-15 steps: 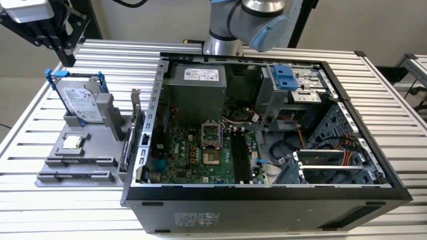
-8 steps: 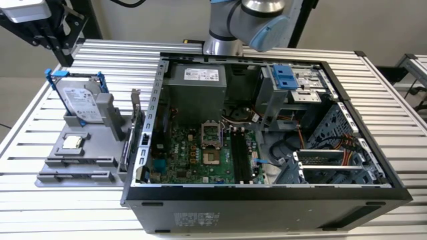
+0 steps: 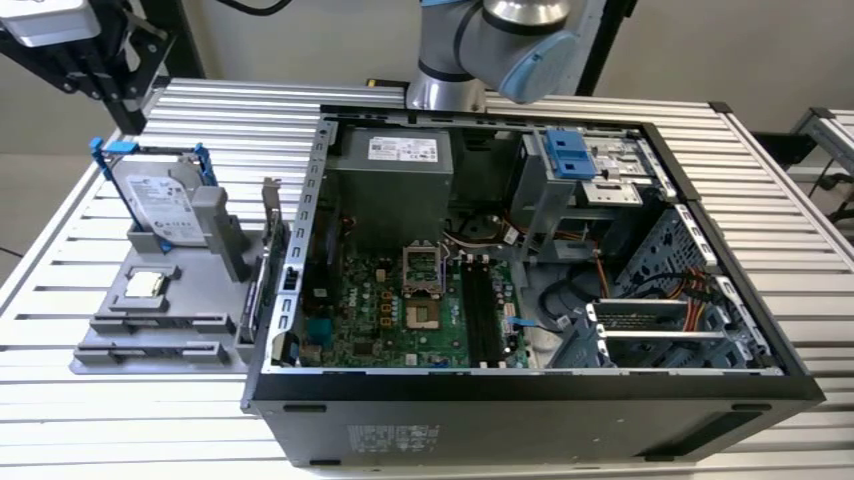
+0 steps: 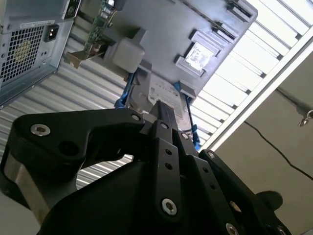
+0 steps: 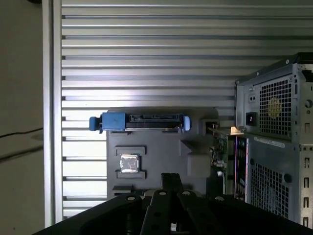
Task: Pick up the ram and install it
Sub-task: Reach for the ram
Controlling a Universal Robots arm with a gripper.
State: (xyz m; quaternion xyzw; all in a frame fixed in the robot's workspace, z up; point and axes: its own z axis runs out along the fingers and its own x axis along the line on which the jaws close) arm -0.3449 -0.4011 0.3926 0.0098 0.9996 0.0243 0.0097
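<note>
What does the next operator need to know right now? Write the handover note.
Gripper: well above the gray holder beside the computer case, carrying no stick.
Memory stick: I cannot pick it out for sure; thin boards stand on edge at the holder's case side.
Done: nothing yet; the black slots on the green board look empty.
Left: the pickup and the install.
</note>
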